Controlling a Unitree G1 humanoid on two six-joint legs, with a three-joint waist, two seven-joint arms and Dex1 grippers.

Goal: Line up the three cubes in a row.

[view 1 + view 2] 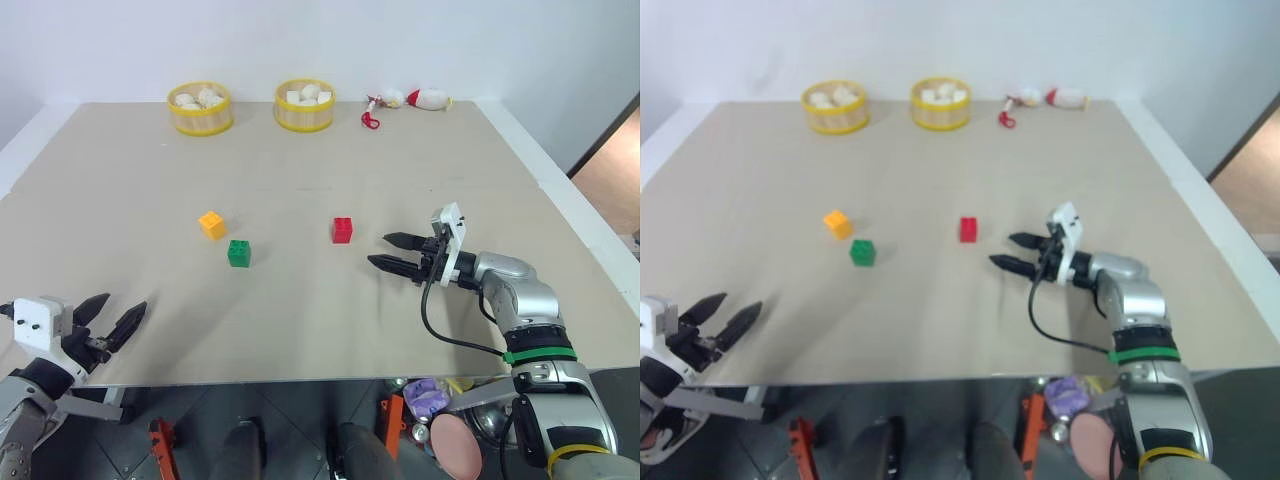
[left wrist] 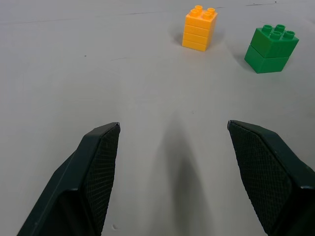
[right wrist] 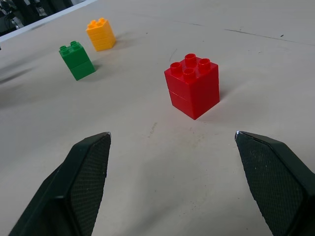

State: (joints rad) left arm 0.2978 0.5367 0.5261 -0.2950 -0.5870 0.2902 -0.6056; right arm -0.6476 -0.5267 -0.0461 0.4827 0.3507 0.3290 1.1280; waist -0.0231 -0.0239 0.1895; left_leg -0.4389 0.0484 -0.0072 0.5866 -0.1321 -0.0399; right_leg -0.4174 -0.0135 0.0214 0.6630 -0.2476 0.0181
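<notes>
So far none of the cubes looks to have been gathered into a row: the yellow-orange cube (image 1: pixel 212 224) and the green cube (image 1: pixel 239 253) sit close together a little left of the frame's centre, the green one just below and right of its neighbour, while the red cube (image 1: pixel 342 230) stands well apart from them, right of centre. All three rest upright on the tan table (image 1: pixel 300 330), studs up, none of them held. The right gripper (image 1: pixel 397 252) hovers just right of the red cube with its black fingers spread wide and nothing between them; in its wrist view the red cube sits ahead of the gap, near but not yet inside it. The left gripper (image 1: pixel 110 320) waits at the lower left edge of the frame, also parted and empty, well away from the yellow and green pair. By my reckoning the whole job is still ahead, and the red cube seems the likely first one to be brought across toward the other two.
</notes>
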